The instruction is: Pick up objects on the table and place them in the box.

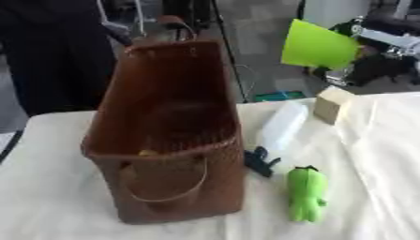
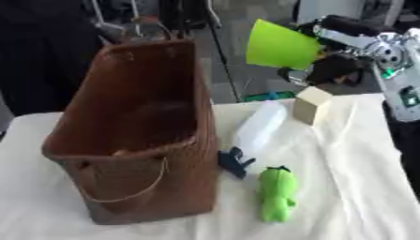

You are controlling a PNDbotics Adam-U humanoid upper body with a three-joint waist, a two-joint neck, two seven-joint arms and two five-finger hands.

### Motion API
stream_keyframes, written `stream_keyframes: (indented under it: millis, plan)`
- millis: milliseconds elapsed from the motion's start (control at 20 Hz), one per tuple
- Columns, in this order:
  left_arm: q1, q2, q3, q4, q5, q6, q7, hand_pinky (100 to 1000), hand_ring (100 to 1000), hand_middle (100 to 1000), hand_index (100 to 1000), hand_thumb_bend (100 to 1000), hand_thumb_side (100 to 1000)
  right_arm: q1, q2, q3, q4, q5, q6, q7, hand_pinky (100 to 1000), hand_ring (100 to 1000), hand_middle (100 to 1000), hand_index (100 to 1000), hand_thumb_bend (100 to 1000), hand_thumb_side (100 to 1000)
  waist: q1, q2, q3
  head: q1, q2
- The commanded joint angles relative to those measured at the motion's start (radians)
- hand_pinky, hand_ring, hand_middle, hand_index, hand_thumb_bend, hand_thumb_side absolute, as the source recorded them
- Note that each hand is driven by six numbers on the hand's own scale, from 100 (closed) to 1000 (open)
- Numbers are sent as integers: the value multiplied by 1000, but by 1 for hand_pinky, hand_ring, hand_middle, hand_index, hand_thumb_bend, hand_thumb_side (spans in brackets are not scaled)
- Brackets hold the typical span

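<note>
Aloft, right hand (image 2: 338, 65) with green cup (image 2: 281, 45) (basket (image 2: 135, 136) below-left)

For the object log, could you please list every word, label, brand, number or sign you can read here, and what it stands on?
None can be read.
Brown basket: no text shows.
Green cup held by the right robot hand: blank.
Beige block: no marking shows.
White bottle: any label is too blurred to read.
Green toy and dark blue clip: no text shows.
</note>
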Motion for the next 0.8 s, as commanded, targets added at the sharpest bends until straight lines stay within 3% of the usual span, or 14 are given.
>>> stream_keyframes:
  millis: [50,800]
  plan:
    - [-16,38,0,-14,5,-11,2,748,709,783,720,100,807,-44,-6,0,-5,-16,7,-7,937,763,388,434,100,509,-4,-8,8,-11,-24]
    - [-55,54,-8,-14,-1,-17,-6,749,709,784,720,100,808,-190,11,23,12,-70,24,-47,929,751,387,428,100,496,-35,28,39,-37,-65]
